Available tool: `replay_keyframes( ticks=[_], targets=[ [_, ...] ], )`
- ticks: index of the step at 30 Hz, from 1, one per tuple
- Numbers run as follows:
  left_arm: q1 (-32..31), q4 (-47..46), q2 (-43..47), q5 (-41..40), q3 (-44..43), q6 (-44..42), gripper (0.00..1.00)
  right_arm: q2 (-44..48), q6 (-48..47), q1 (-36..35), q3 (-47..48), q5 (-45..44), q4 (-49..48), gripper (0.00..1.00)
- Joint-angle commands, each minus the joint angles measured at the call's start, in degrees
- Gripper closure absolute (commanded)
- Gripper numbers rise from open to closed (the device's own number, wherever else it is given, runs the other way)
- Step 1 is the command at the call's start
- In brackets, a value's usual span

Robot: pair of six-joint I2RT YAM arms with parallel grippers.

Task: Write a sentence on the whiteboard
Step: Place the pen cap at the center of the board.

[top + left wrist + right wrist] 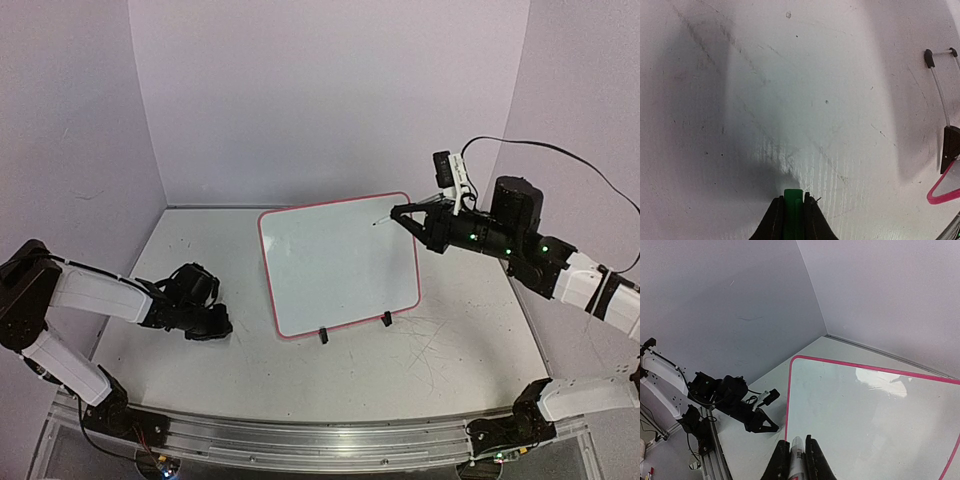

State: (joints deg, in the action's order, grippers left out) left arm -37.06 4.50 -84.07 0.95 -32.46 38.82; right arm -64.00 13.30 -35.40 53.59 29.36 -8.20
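Pen (797, 461) sits pinched in my right claw (408, 216), tip over the blank board (335, 265) in the middle of the tabletop (400, 370), ready to write. My left claw (793, 199) pinches the green cap (792, 215) off to the side, out of the way.

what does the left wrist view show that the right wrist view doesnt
Only the left wrist view: the left hand clamped on a green piece, probably a marker cap, over the scuffed table, plus a black clip foot of the whiteboard.
Only the right wrist view: the right hand gripping a marker, the whiteboard's blank-looking face, the left arm and the walls.
Both: the whiteboard's pink frame, and a hand shut on something.
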Motion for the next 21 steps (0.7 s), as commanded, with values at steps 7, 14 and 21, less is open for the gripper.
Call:
replay_keyframes(
  ticks=[7,14,21],
  targets=[
    [0.1,0.7,2.3,-5.5,-0.1,-1.3,0.75,-1.4,-0.7,-0.8,-1.1,0.4,-4.4,1.00],
    [0.7,8.5,11.5,-6.9,-4.8,-2.8,0.48,-3.2,-3.3,-0.8,1.2,0.5,-1.5,1.00],
    [9.6,7.8,21.0,7.8,-6.7,-4.5,0.26,-3.3,1.5,-1.0,3.5,-7.3,4.4,1.00]
  ],
)
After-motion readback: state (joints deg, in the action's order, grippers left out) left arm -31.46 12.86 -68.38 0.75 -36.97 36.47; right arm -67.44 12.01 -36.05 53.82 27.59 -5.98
